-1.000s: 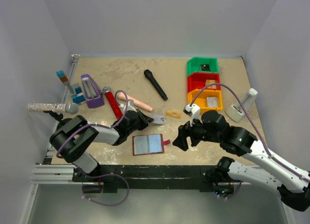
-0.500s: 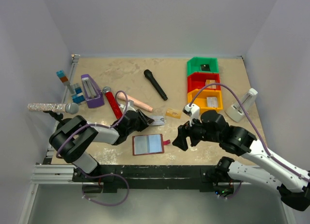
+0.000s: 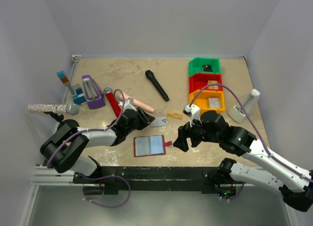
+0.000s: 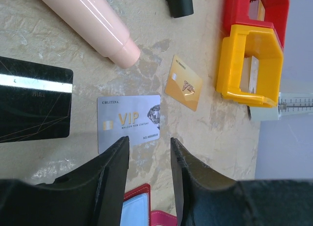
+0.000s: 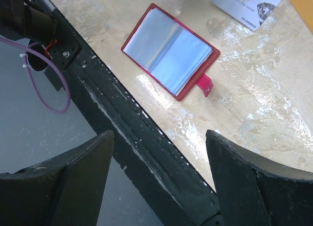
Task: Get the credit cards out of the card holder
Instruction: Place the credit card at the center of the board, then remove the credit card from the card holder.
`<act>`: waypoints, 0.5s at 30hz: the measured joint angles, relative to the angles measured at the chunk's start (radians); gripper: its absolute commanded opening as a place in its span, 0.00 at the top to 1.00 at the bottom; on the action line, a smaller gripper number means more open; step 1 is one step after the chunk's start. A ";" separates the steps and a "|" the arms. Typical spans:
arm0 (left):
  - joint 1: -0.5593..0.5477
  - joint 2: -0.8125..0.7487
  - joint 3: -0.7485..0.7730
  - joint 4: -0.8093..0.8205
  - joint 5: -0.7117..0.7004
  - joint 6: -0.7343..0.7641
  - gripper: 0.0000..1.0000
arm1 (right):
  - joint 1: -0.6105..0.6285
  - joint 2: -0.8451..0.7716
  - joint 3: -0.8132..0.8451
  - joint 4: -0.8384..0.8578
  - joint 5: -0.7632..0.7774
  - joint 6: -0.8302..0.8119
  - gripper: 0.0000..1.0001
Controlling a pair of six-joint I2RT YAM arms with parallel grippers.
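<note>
The beige marbled table (image 3: 122, 72) carries everything. The right arm (image 3: 244, 140) reaches in from the near right corner. Its right gripper (image 5: 159, 134) hangs above the near edge with its fingers spread wide and nothing between them. The left arm (image 3: 93, 135) lies low along the near left side. The left gripper (image 4: 150, 144) points toward the middle of the table, its fingers parted by a narrow gap and gripping nothing. Toward the far right corner stands a row of three bins (image 3: 205, 81), green, red and yellow, touching one another. A black microphone (image 3: 157, 85) lies slantwise near the middle of the far half. A pale pink tube (image 4: 88, 23) lies closer in, its rounded end near the cards. The card holder (image 5: 168, 52) lies open and flat close to the near edge, about midway along it, between the two grippers. Its shiny grey-blue sleeves face up and its small red tab (image 5: 208, 84) sticks out on the right. Three cards lie flat on the table beyond the holder, none touching it. The black card (image 4: 32, 106) is on the left. The silver-grey card (image 4: 129, 122) is beside it with a small gap, just ahead of the left fingertips. The gold card (image 4: 183, 82) lies tilted to the right, apart from the others and nearest the yellow bin.
</note>
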 measured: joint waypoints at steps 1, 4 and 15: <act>0.000 -0.008 0.000 -0.006 0.000 0.003 0.54 | 0.000 0.002 -0.001 0.003 0.000 0.000 0.19; 0.003 -0.034 0.000 -0.034 0.000 0.015 0.53 | 0.000 0.010 -0.005 0.009 0.000 0.001 0.19; 0.002 -0.368 0.015 -0.379 -0.090 0.129 0.52 | -0.006 0.098 -0.081 0.085 0.004 0.061 0.17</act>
